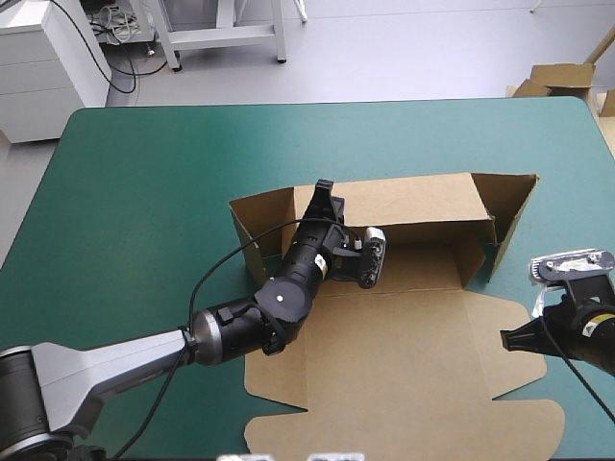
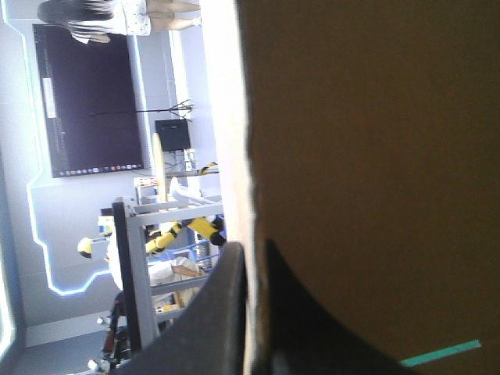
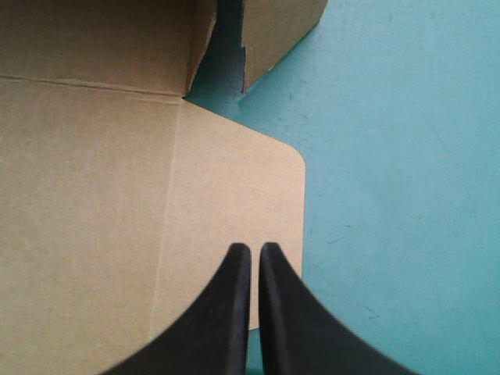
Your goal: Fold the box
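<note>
The brown box (image 1: 404,355) lies mid-table, its back wall (image 1: 413,202) raised and its two end flaps standing; the wide front panel lies flat. My left gripper (image 1: 324,190) is at the left end of the back wall's top rim, shut on it. In the left wrist view the board's pale edge (image 2: 230,117) runs between the black fingers (image 2: 226,273), and the left gripper (image 2: 254,246) pinches it. My right gripper (image 1: 506,338) hovers at the flat panel's right side. It is shut (image 3: 255,248) and empty over a rounded side flap (image 3: 234,180), short of the raised right end wall (image 3: 273,31).
Bare teal-green cover (image 1: 144,192) surrounds the box on the left and far sides, and bare cover (image 3: 391,156) lies just beside the flap. More brown board (image 1: 562,77) sits beyond the table's far right corner.
</note>
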Tool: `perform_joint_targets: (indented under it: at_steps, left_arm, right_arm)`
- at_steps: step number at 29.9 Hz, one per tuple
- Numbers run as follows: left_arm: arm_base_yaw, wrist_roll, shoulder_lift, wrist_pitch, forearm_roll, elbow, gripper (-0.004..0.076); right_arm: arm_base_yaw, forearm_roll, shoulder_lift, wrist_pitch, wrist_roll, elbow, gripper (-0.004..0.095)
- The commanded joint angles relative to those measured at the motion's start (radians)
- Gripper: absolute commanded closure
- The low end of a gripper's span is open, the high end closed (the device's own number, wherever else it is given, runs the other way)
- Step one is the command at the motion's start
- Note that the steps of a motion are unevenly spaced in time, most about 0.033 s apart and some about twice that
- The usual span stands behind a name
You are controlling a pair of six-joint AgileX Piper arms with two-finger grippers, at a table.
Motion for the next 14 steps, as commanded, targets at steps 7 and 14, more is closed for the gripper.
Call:
perform_joint_targets:
  at_steps: [7, 14]
  left_arm:
    - [-0.011, -0.095, -0.033, 0.052, 0.112, 0.046, 0.0732]
    - [-0.011, -0.097, -0.033, 0.053, 0.112, 0.046, 0.0731]
  right_arm:
    - [0.002, 0.001, -0.003, -0.069, -0.029, -0.024, 0.0888]
    - [0.002, 0.001, -0.003, -0.072, -0.027, -0.024, 0.0749]
